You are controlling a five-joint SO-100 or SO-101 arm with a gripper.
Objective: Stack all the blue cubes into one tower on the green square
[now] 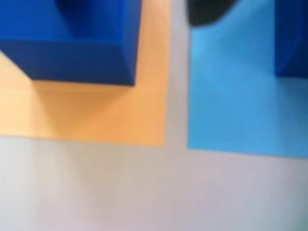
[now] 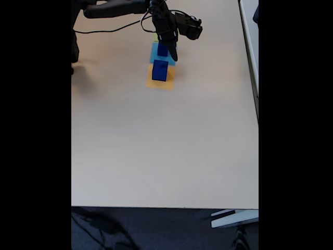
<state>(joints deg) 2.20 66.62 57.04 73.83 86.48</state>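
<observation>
Two dark blue cubes (image 2: pixel 160 71), solid, matte

wrist view: cube (image 1: pixel 72 43) on L square (image 1: pixel 110 110) | 2nd cube (image 1: pixel 291 38) on R square (image 1: pixel 236 96)

Beige table (image 2: pixel 156 146) w/ orange square (image 2: pixel 167 82), light-blue square (image 2: pixel 154 53), green square (image 2: pixel 155 37).

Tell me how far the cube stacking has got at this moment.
No tower shows yet. One blue cube sits on the orange square, another cube on the light-blue square. The gripper hangs over the latter, holding nothing that I can see. Every move to the green square remains.
</observation>
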